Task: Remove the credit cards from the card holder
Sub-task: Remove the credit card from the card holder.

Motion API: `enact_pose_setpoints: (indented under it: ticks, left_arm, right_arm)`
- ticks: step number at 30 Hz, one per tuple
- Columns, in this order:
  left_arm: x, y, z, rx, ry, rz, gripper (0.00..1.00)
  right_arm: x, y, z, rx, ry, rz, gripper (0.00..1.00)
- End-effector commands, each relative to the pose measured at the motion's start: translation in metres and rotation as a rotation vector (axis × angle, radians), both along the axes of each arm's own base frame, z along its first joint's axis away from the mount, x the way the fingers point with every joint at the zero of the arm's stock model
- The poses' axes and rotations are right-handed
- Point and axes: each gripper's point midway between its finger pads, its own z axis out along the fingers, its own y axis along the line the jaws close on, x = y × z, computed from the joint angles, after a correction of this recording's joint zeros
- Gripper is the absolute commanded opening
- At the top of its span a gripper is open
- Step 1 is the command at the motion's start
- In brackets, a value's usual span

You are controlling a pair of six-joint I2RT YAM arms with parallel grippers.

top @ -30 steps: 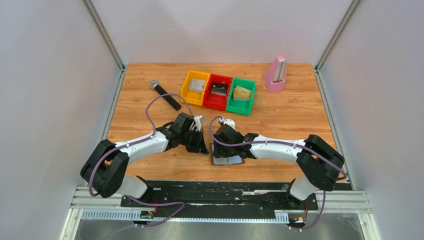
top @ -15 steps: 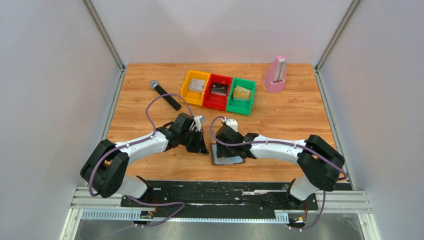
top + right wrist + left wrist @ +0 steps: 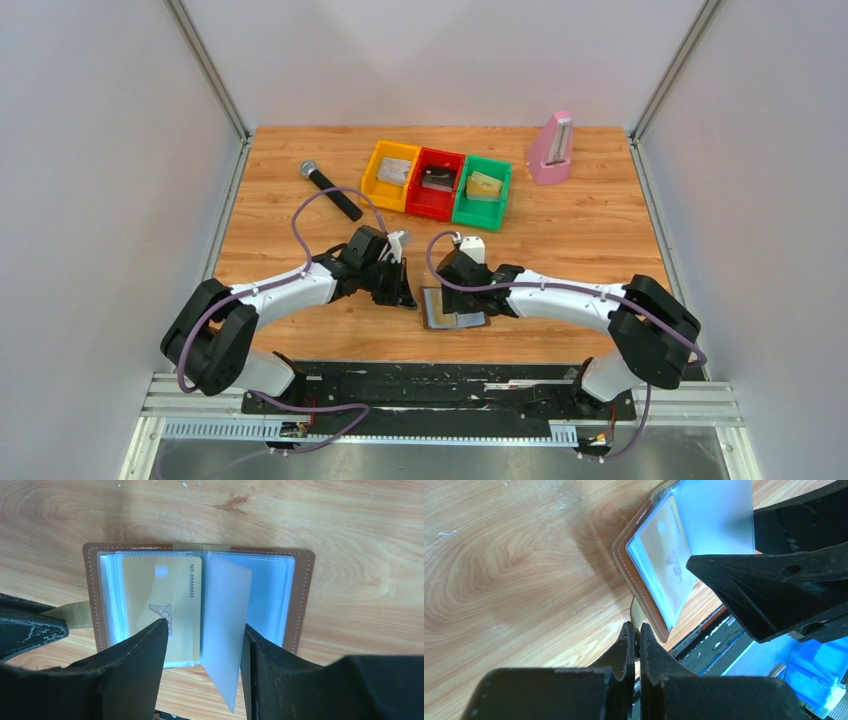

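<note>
Two grippers meet at the card holder [image 3: 455,308], which lies open on the table [image 3: 580,230], near middle. Left gripper [image 3: 635,630] is fully closed, apparently pinching the tan strap [image 3: 75,617] to anchor the holder. Right gripper [image 3: 204,627] hovers half spread and grasps nothing. Its jaws straddle the upturned clear sleeve [image 3: 225,615] by the yellow card [image 3: 160,595], likely lining up a pull.

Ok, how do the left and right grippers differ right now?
The left gripper is shut, pinching the card holder's tan strap; the right gripper is open. The left sits beside the holder's edge; the right straddles a clear sleeve over its open pages. Both are black.
</note>
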Motion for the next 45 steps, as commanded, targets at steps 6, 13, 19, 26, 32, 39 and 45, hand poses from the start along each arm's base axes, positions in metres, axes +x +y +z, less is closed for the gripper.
enact_pose_setpoints:
  ticks: [6, 13, 19, 26, 32, 39, 45]
  left_arm:
    - [0.006, 0.002, 0.006, 0.011, -0.043, -0.001, 0.02]
    - [0.008, 0.004, 0.011, 0.024, -0.053, 0.02, 0.25]
    - [0.011, 0.003, 0.026, 0.008, -0.072, 0.035, 0.4]
    - [0.012, -0.01, 0.037, -0.062, -0.064, 0.016, 0.46]
    - [0.013, -0.019, 0.036, -0.101, -0.05, 0.006, 0.46]
    - [0.014, -0.029, 0.026, -0.142, -0.022, -0.012, 0.38]
    - [0.014, -0.031, 0.008, -0.132, 0.008, -0.017, 0.28]
  right_arm:
    - [0.01, -0.014, 0.038, 0.035, -0.077, -0.065, 0.56]
    - [0.011, -0.02, 0.061, 0.086, -0.1, -0.06, 0.54]
    - [0.013, -0.011, 0.074, 0.143, -0.132, -0.008, 0.46]
    - [0.019, 0.002, 0.053, 0.199, -0.111, 0.079, 0.38]
    - [0.02, 0.013, 0.04, 0.335, -0.029, 0.137, 0.33]
    - [0.019, 0.009, 0.026, 0.422, 0.028, 0.143, 0.3]
    - [0.016, 0.011, 0.017, 0.469, 0.071, 0.155, 0.28]
